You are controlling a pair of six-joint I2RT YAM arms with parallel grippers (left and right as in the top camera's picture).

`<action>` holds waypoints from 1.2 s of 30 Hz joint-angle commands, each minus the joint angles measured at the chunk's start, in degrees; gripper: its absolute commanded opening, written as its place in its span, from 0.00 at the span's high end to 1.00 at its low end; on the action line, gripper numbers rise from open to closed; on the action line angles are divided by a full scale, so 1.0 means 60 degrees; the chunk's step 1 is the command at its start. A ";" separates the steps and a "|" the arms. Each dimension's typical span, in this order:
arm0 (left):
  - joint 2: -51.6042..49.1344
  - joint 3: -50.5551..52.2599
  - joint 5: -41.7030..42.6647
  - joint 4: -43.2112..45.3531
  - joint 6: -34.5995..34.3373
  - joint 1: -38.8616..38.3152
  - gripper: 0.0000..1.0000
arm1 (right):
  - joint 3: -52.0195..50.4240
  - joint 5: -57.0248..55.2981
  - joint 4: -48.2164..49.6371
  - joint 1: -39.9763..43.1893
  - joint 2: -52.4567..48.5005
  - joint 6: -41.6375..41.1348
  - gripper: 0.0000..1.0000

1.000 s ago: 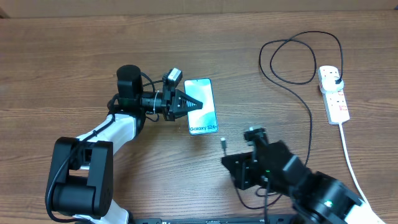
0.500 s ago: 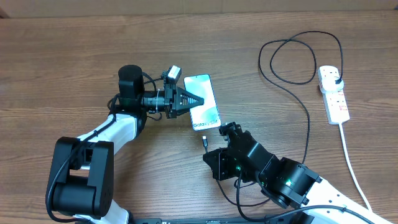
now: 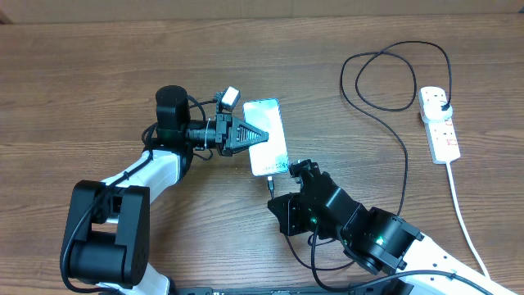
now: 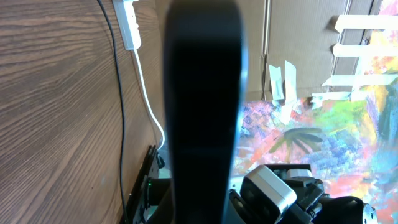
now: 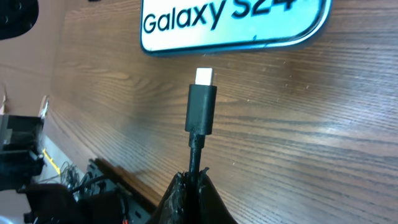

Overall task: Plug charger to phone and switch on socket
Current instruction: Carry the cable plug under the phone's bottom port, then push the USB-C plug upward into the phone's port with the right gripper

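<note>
The phone (image 3: 274,146), light teal screen up, is held tilted above the wooden table. My left gripper (image 3: 259,135) is shut on its left long edge; in the left wrist view the phone (image 4: 202,93) is a dark bar between the jaws. My right gripper (image 3: 278,199) is shut on the charger cable just behind the connector tip (image 3: 270,183). In the right wrist view the connector (image 5: 201,106) points at the phone's short edge marked "Galaxy S24" (image 5: 230,18), a small gap away, with the right gripper (image 5: 194,186) below. The charger cable (image 3: 407,156) loops back to its plug (image 3: 440,100) in the socket (image 3: 440,129).
The socket's white cord (image 3: 460,205) runs down the right side of the table toward the front edge. The cable loop (image 3: 385,74) lies at the back right. The left wrist view also shows the socket (image 4: 129,25) and the right gripper (image 4: 273,193).
My right gripper has carried the connector left and forward to just below the phone's short edge. My left gripper has turned the phone, swinging that edge toward the connector.
</note>
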State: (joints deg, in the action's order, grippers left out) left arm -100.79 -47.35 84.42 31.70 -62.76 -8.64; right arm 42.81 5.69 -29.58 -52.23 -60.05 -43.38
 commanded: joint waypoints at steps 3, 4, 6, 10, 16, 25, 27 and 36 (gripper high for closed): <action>0.0004 -0.0259 0.0331 0.0040 0.0251 0.0007 0.96 | 0.0055 -0.0368 0.0138 -0.0044 0.0113 -0.0018 0.96; 0.0004 -0.0259 0.0331 0.0033 0.0251 0.0007 0.96 | 0.0055 -0.0404 0.0153 -0.0044 0.0113 -0.0018 0.96; 0.0004 -0.0259 0.0331 0.0004 0.0255 0.0007 0.96 | 0.0055 -0.0499 0.0146 -0.0044 0.0113 -0.0018 0.96; 0.0004 -0.0259 0.0328 0.0004 0.0255 0.0007 0.96 | 0.0058 -0.0517 0.0186 -0.0044 0.0113 -0.0015 0.96; 0.0004 -0.0259 -0.0153 -0.0029 0.0466 0.0011 0.96 | 0.0058 -0.0393 0.0160 -0.0044 0.0113 -0.0022 0.96; 0.0004 -0.0259 -0.0313 -0.0029 0.0612 0.0018 0.96 | 0.0058 -0.0310 0.0044 -0.0044 0.0306 -0.0004 0.96; 0.0004 -0.0259 -0.0233 -0.0029 0.0608 0.0018 0.96 | 0.0058 -0.0448 -0.0011 -0.0044 0.0350 0.0011 0.96; 0.0004 -0.0259 0.0259 -0.0036 0.0036 0.0015 0.96 | 0.0058 -0.0488 -0.0044 -0.0044 0.0346 -0.0022 0.96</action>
State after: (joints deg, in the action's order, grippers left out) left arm -100.79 -47.35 83.81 31.29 -61.14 -8.64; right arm 42.81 3.55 -29.87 -52.23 -58.87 -43.51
